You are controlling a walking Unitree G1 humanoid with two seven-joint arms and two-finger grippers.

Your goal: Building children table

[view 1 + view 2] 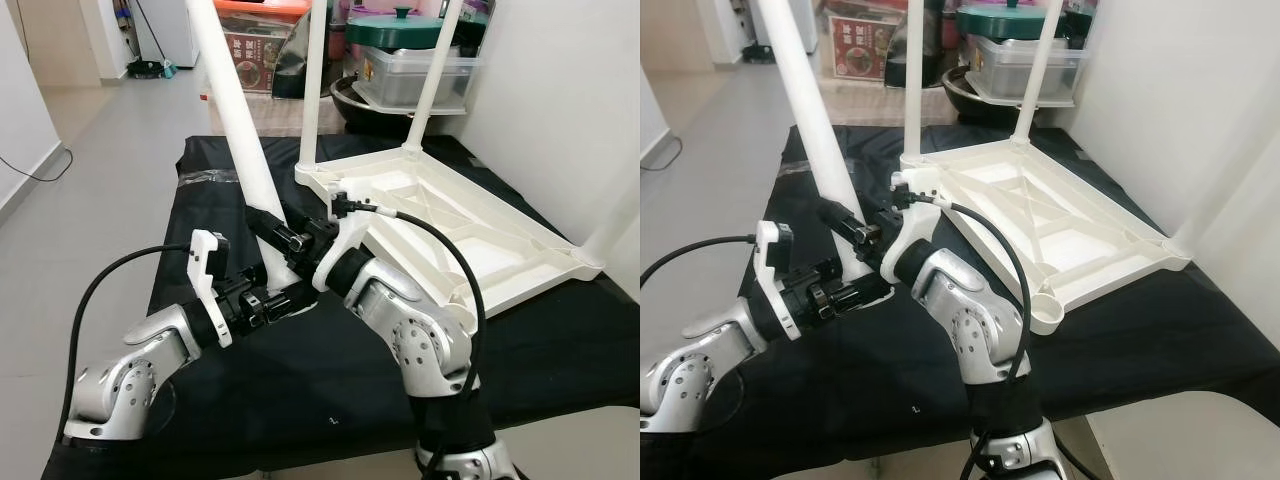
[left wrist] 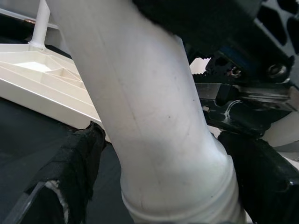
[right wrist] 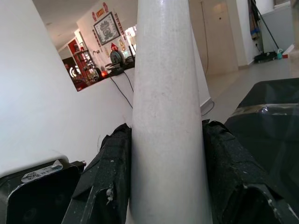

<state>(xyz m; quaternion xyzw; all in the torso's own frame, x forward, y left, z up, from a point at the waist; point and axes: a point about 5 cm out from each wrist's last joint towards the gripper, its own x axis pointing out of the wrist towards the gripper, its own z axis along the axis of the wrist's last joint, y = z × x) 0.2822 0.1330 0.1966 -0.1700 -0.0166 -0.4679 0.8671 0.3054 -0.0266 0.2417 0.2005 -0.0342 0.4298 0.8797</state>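
**A:** where's the loose leg at?

**B:** the white table leg (image 1: 240, 125) is standing tilted on the black cloth (image 1: 200, 210), its bottom end just off the near corner of the upside-down white tabletop (image 1: 470, 235). Both claws are on its lower part. The right gripper (image 1: 275, 232) sits a bit higher up the leg, and in its wrist view the two black fingers (image 3: 110, 177) press on either side of the leg, so it's clamped on it. The left gripper (image 1: 278, 298) is right below that, down by the ribbed, threaded-looking end of the leg. One pad (image 2: 79, 163) is against the leg there, but I honestly can't tell if that claw is squeezed tight or just resting around it.

**A:** and the rest of the table?

**B:** beyond the claws the tabletop lies flat with its ribbed underside up. Three more legs stick up from it: two at the far corners (image 1: 315, 85) (image 1: 437, 75) and one at the corner out to the right (image 1: 612, 225). Past the cloth, a clear plastic bin (image 1: 415, 75) with a green pot lid (image 1: 395, 28) on it.
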